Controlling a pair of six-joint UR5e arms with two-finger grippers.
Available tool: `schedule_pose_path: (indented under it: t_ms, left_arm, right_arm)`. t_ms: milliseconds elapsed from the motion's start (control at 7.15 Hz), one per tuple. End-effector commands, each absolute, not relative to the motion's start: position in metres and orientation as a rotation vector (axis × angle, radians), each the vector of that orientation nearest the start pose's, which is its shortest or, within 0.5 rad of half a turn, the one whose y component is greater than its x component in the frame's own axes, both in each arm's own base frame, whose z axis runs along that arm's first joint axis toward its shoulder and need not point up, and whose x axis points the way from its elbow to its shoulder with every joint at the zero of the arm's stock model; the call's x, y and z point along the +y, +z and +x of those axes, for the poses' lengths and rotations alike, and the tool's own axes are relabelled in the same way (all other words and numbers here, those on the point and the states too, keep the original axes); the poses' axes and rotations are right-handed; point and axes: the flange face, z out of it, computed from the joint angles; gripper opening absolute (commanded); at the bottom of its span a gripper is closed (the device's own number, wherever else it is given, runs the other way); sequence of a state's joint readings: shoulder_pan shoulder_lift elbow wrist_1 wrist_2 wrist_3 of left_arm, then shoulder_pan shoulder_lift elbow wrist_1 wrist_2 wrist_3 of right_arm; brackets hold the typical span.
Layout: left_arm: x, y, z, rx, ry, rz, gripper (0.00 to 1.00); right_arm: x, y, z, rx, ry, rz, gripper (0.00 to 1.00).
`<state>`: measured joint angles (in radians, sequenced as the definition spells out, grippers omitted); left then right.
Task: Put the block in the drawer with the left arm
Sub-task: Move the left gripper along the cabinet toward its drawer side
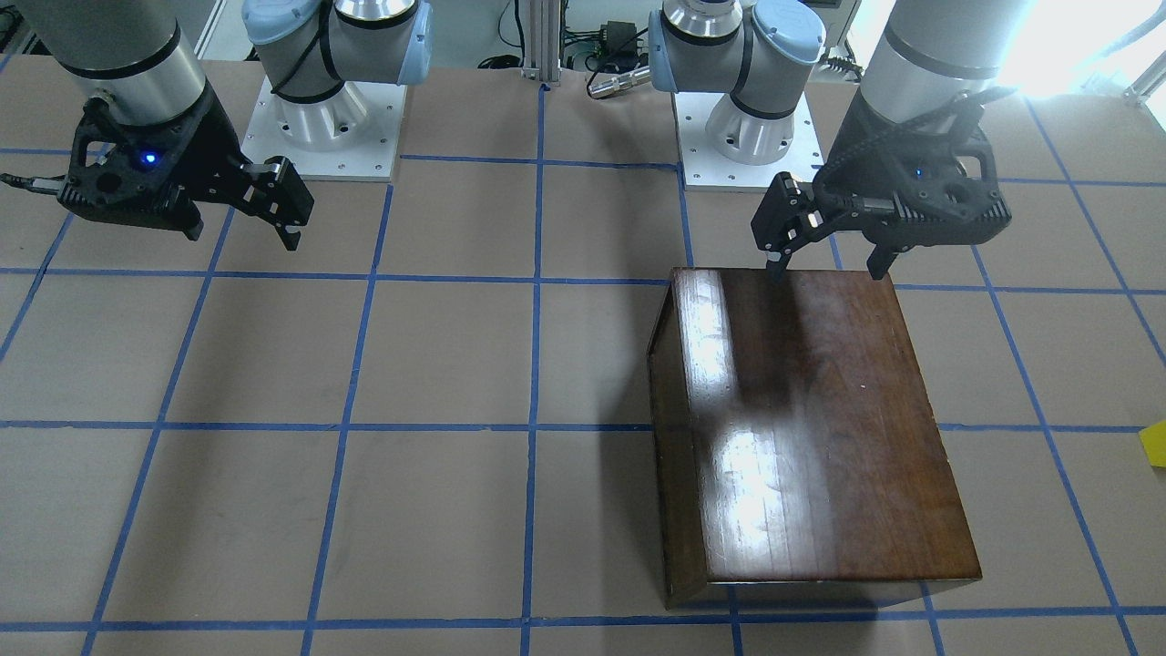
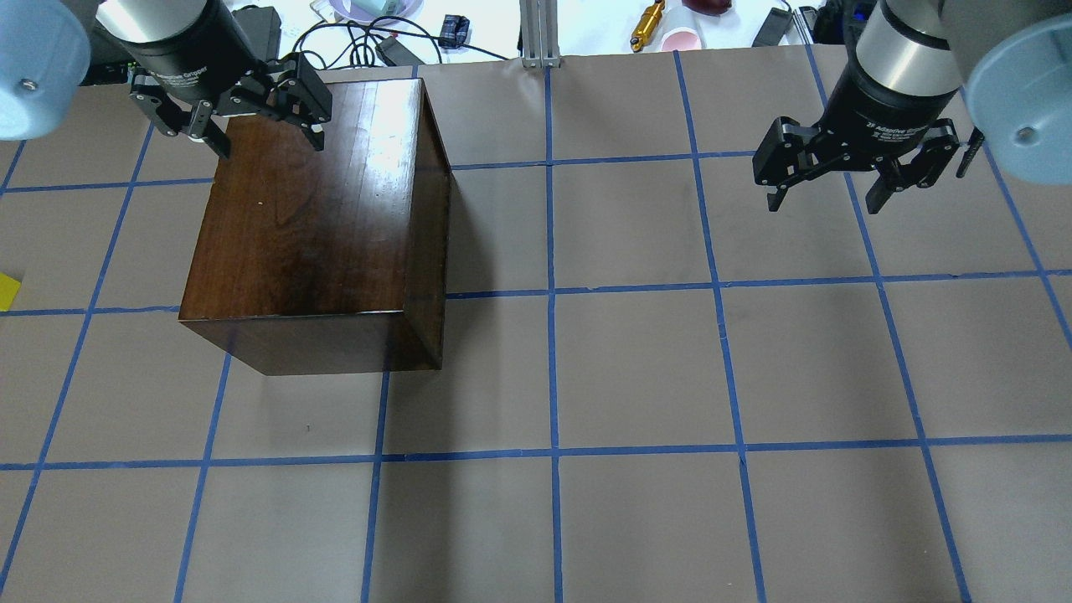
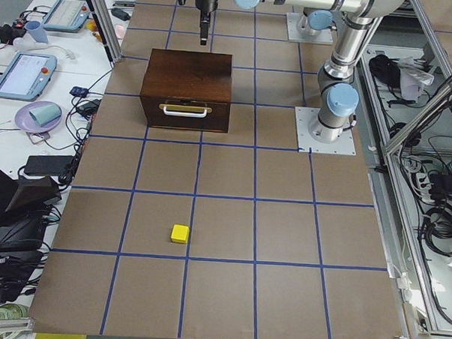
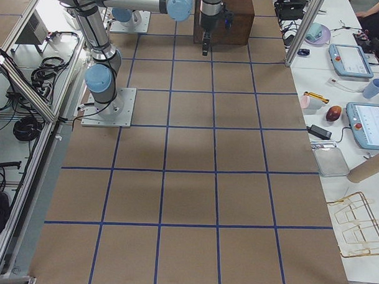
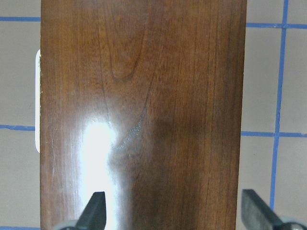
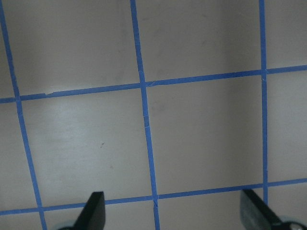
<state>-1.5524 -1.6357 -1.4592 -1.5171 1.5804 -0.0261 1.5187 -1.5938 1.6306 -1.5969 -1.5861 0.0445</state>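
The yellow block (image 3: 180, 233) lies on the table well away from the box; it also shows at the overhead view's left edge (image 2: 7, 291) and the front view's right edge (image 1: 1155, 444). The dark-brown box (image 2: 310, 218) has its drawer shut; the drawer's front panel with a white handle (image 3: 185, 110) shows in the exterior left view. My left gripper (image 2: 270, 144) hangs open and empty above the box top's edge, as the left wrist view (image 5: 173, 211) and the front view (image 1: 826, 269) also show. My right gripper (image 2: 822, 203) is open and empty above bare table.
The table is brown with a blue tape grid (image 2: 550, 293). The arm bases (image 1: 328, 128) stand at the robot's side. Cables, tablets and cups (image 3: 39, 116) lie on a side bench beyond the table's edge.
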Motion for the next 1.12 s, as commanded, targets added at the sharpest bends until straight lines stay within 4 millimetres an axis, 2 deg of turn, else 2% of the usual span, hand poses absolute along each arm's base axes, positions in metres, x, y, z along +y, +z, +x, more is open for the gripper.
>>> schedule_pose_path:
  t_ms: [0, 559, 978]
  left_arm:
    - [-0.5308, 0.5155, -0.1217, 3.126, -0.156, -0.073, 1.00]
    - [-0.5310, 0.5252, -0.1177, 3.133, -0.183, -0.089, 1.00]
    - [-0.5310, 0.5253, -0.1179, 3.135, -0.183, -0.089, 1.00]
  right_arm:
    - [-0.4870, 0.4723, 0.1065, 3.153, 0.017, 0.152, 1.00]
    - [-0.4870, 0.4723, 0.1065, 3.153, 0.017, 0.152, 1.00]
    - [-0.4870, 0.4723, 0.1065, 3.153, 0.017, 0.152, 1.00]
